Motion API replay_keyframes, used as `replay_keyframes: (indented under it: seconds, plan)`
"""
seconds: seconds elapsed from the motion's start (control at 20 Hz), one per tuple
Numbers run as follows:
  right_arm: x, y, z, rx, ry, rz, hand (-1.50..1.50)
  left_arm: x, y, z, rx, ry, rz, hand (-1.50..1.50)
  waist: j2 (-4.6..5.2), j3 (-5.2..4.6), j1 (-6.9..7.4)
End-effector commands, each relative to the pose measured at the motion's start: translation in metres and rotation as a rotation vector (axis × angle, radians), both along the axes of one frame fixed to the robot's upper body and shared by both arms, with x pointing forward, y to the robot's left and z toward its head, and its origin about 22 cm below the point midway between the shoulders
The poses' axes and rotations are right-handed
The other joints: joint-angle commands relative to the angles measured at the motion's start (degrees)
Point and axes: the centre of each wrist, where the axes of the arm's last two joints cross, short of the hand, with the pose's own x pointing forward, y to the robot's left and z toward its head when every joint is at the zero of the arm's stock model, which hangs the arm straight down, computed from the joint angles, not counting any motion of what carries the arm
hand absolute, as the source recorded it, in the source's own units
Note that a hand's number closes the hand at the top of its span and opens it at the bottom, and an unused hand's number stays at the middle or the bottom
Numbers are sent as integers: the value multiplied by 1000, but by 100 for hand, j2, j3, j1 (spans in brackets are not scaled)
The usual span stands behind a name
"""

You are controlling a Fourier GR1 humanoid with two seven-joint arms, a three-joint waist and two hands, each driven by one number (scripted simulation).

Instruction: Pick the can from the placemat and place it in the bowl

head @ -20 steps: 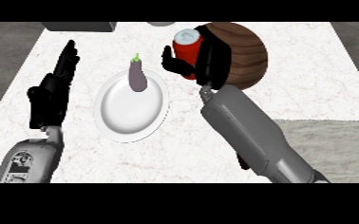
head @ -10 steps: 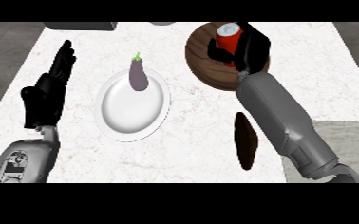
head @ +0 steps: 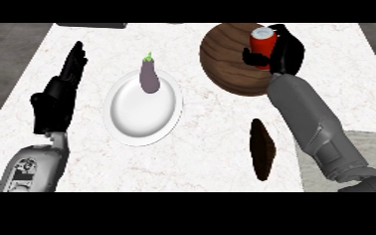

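The right hand (head: 286,55) is curled round the red can (head: 263,47), thumb on the can's left side and fingers wrapped behind its right, holding it upright with its silver top showing. The can sits over the right part of the brown wooden bowl (head: 231,62) at the far right of the white marble bench (head: 206,149); whether it touches the bowl's floor cannot be told. The grey right forearm runs from the near right corner diagonally up to the bowl, its wrist over the bowl's near right rim.

The left hand (head: 60,92) rests at the left edge of the bench, open, fingers straight and pointing far.

A white plate (head: 140,117) lies left of centre, with a purple eggplant (head: 149,76) on its far rim, green stem pointing far. A dark brown spindle-shaped object lies near the forearm, on the near right of the bench, well apart from the bowl.
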Motion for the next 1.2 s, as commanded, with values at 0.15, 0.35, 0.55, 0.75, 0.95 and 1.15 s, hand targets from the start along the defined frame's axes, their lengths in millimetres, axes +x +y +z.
replay_keyframes:
  seconds: [0.15,0.35,0.55,0.75,0.95,1.15]
  plan:
    - [-2,-13,-8,174,-25,123,-150,-5,-10,-3,10,-1,-14,0,19,11,94]
    - [1,-28,-1,213,-149,151,-150,-1,-8,7,-4,-15,-9,0,28,11,100]
    - [2,-34,-4,289,-199,138,-150,1,-1,7,6,9,1,0,-40,-3,-38]
    - [-10,-74,-17,387,-237,158,-150,-3,4,3,-9,20,3,0,-70,-5,-122]
    - [-29,-88,-31,430,-242,216,-150,-15,11,-8,10,34,54,0,-172,-19,-340]
    - [-47,-96,-44,512,-257,291,-150,-8,35,8,15,16,74,0,-187,-23,-389]
